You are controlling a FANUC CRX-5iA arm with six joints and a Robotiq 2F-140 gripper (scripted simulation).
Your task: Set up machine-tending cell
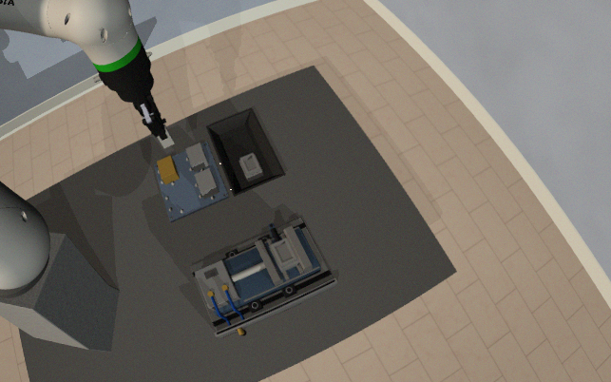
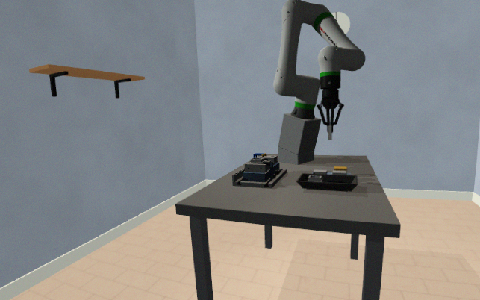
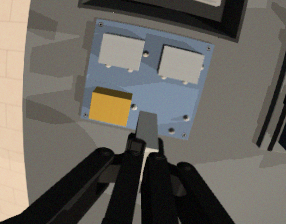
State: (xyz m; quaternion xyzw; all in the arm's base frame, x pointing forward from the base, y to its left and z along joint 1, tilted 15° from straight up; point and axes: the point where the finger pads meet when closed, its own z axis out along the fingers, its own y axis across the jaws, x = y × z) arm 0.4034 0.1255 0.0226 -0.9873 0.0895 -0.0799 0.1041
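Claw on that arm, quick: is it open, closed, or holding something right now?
Claw: closed, fingers holding a grey piece between them, hanging in the air above the table.

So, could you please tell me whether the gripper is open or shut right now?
Shut and holding a grey piece. The gripper has its fingertips closed on it in the wrist view, and it hangs in the air above the infeed plate.

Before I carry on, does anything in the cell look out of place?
Yes: a finished part, pocket up, occupies the vise opening instead of the outfeed tray. The gripper hangs shut on a grey piece above the infeed plate.
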